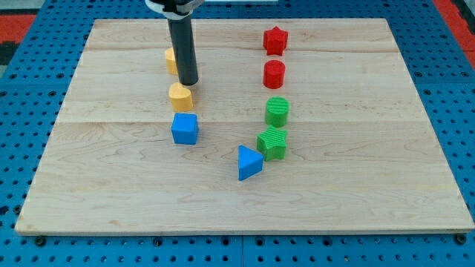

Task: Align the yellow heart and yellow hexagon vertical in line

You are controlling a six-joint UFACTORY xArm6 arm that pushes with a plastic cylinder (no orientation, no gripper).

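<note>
Blocks sat scattered over the wooden board (356, 185) you were working on, and the two yellow ones lay in the upper left part of the view. You would have seen the yellow heart (180, 96) just above the blue cube (185, 128), close to it but apart. The yellow hexagon (171, 61) lay higher up and slightly to the view's left; the rod covered most of it, so its shape was probably a hexagon, though only its left edge showed. Your arm carried no gripper, so there were no jaws to be spread or pressed together; it ended in the dark rod alone. My tip (188, 83) stood between the two yellow blocks, just above the heart's right side and right beside the hexagon's lower right, seemingly touching or nearly touching the heart. Over on the view's right you had a column: the red star (274, 41) at the top, the red cylinder (274, 74) below it, then the green cylinder (277, 111), then the green star (272, 142). The blue triangle (249, 162) lay just beside the green star, on its lower left.
</note>
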